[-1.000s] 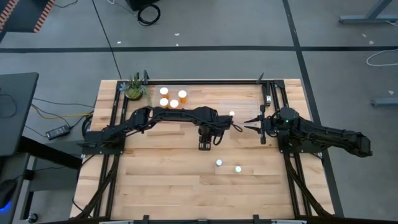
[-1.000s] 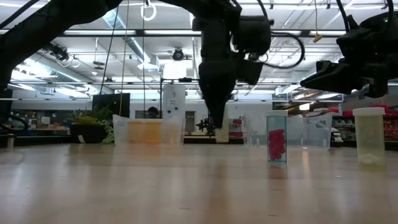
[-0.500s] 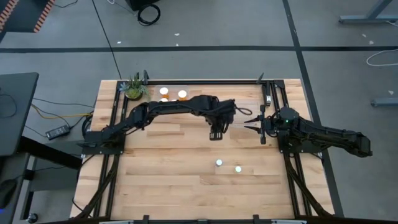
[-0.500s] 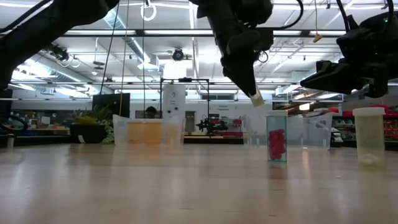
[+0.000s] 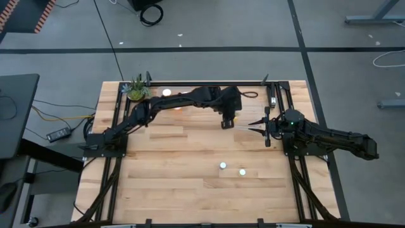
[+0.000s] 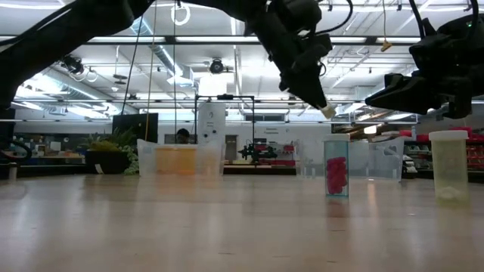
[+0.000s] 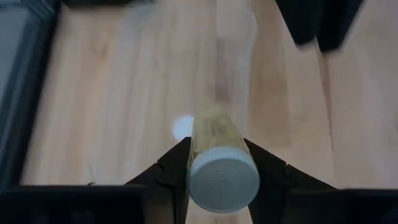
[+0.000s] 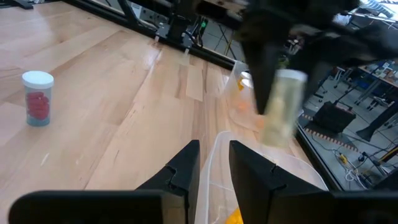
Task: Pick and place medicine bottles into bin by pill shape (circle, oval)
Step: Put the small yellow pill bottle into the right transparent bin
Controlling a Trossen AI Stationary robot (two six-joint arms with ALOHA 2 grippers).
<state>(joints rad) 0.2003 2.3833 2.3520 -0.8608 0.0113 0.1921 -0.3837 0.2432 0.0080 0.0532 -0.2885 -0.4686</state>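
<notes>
My left gripper [image 5: 226, 122] is shut on a clear medicine bottle [image 7: 214, 134] with a white cap and pale yellowish pills. It holds the bottle in the air over the far middle of the table, above a clear bin [image 8: 217, 146]; the bottle also shows in the right wrist view [image 8: 281, 106]. My right gripper [image 5: 250, 127] is open and empty, just right of it and above that bin's rim. A bottle with red pills [image 6: 336, 166] and a pale bottle [image 6: 449, 168] stand on their bases on the table; they show as white caps from above [image 5: 223, 166] [image 5: 242, 171]. My left gripper pinches the bottle's body just below the white cap [image 7: 222, 177], one finger [image 7: 177, 162] on each side. The fingers slant downward and lie along the bottle. The bottle is lifted clear and tilted, cap uppermost, its bottom end [image 6: 327, 112] sticking out past the fingertips.
A bin with orange-bodied bottles [image 5: 166, 92] stands at the far left beside a small plant [image 5: 137, 88]; it also shows in the low view [image 6: 180, 160]. Black frame rails run along the table's left and right sides.
My left gripper has carried the bottle up and toward the table's far edge and right, from mid-table to over the clear bin. It has tipped as it went, so the bottle now hangs slanted instead of upright.
</notes>
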